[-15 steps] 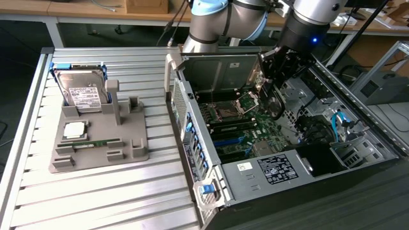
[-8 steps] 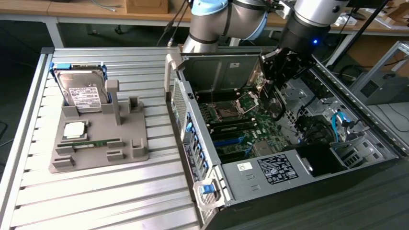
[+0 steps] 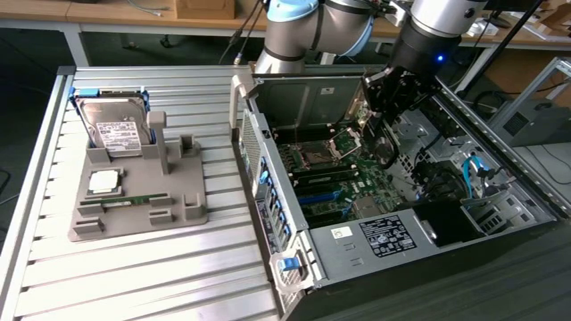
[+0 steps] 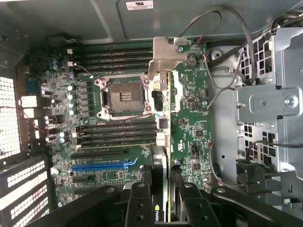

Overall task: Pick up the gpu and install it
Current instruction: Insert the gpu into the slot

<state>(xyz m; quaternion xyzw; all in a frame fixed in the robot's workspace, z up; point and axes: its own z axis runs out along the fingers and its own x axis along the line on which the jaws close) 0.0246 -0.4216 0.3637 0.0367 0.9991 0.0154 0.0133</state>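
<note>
Clamping the gpu [image 4: 160,163], jaws partway closed, gripper [image 4: 163,191] holds its long axis across the slots [image 4: 116,135]

The exterior view sits high up and far back. It looks down on the silver ribbed metal worktop [image 3: 134,281] and the whole open black and grey computer case [image 3: 308,100]. The wrist view sits just above the black tool [image 4: 163,194] and looks straight down into the case from close by. Both views share the big green circuit board [image 3: 335,194] inside.
</note>
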